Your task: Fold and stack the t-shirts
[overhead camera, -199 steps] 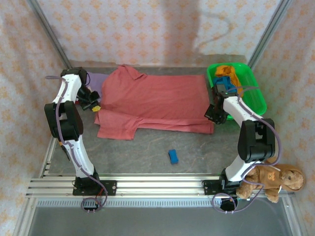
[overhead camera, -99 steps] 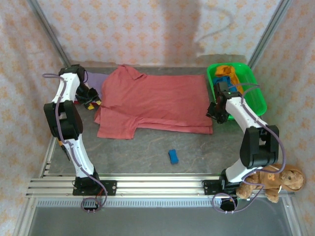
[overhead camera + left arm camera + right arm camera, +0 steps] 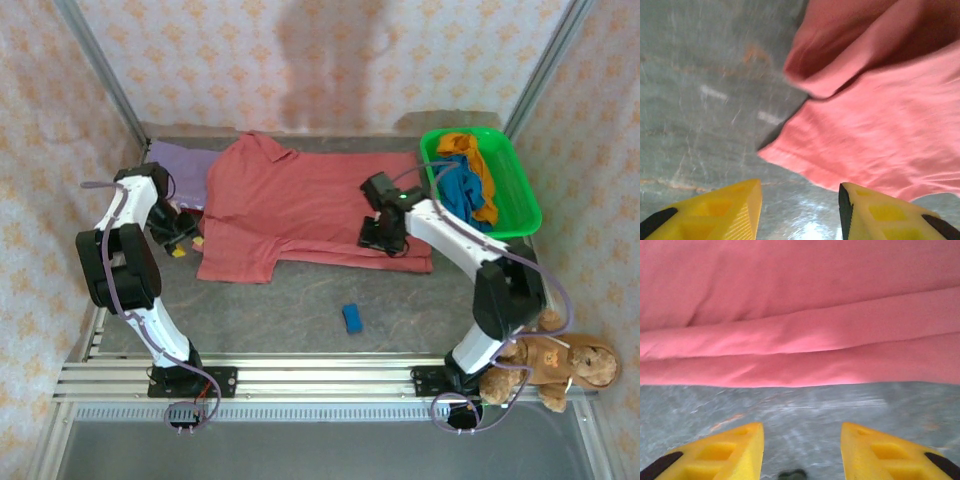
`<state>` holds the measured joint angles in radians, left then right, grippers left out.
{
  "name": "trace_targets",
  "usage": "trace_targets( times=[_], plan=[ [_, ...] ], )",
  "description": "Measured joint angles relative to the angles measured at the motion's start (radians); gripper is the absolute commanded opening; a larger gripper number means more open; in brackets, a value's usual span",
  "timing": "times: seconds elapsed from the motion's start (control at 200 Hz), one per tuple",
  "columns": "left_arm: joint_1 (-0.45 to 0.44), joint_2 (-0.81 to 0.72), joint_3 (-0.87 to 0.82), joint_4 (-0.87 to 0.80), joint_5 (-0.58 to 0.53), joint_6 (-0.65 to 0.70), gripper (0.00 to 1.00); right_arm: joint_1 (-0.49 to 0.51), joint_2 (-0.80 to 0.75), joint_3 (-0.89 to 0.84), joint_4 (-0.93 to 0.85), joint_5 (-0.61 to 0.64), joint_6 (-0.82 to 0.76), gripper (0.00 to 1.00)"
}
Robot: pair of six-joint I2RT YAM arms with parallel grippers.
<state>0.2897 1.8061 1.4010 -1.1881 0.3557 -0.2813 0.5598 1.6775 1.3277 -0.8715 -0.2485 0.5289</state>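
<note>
**Left pincer** (image 3: 800, 192): the fingers are seen apart, with nothing held. It is set low over the bench (image 3: 700, 75), just short of a loose corner of the pink shirt (image 3: 880, 135).

**Right pincer** (image 3: 802, 429): the fingers are likewise apart and empty. It is faced toward the shirt's near edge, where several layers lie in ridges.

**Position of goods:** the pink shirt is spread across the far middle of the bench, its fold judged unfinished. A lilac shirt (image 3: 178, 160) lies just beside its far left corner; whether it is tucked beneath cannot be told. A blue shirt (image 3: 462, 190) and an orange shirt (image 3: 478, 158) are heaped in the bin (image 3: 530, 215).

**Risks, as judged:**
1. Only the top layer may be caught at the right edge, and the layers would then be pulled apart.
2. The left corner may be missed, or the bench struck, because the cloth lies flat and thin there.
3. If the two sides are lifted unevenly, the fold would be skewed or bunched.
4. The lilac shirt may be dragged along if the pink cloth is pulled.
5. The block (image 3: 352, 318), well apart in front, could be covered by a fold brought nearward.
</note>
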Motion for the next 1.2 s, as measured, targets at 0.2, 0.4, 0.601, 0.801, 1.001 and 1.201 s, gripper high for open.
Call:
trace_targets(
  times=[0.2,0.4,0.601,0.801,1.001,1.201],
  plan=[
    [0.0,-0.045,-0.127,0.014,-0.012,0.023,0.45,0.172,0.21,0.206,-0.002,-0.018,0.037,0.41],
    [0.0,-0.049,-0.202,0.051,-0.003,0.03,0.44,0.294,0.389,0.394,-0.006,-0.057,0.051,0.4],
    [-0.002,-0.049,-0.236,0.085,0.003,0.037,0.44,0.377,0.534,0.545,-0.006,-0.107,0.071,0.39],
    [-0.002,-0.038,-0.247,0.118,0.004,0.046,0.41,0.404,0.633,0.647,-0.007,-0.145,0.081,0.37],
    [-0.002,0.003,-0.246,0.143,0.005,0.047,0.36,0.402,0.697,0.713,-0.012,-0.145,0.081,0.34],
    [-0.002,0.03,-0.243,0.153,0.007,0.048,0.3,0.399,0.733,0.737,-0.019,-0.164,0.089,0.22]
  ],
)
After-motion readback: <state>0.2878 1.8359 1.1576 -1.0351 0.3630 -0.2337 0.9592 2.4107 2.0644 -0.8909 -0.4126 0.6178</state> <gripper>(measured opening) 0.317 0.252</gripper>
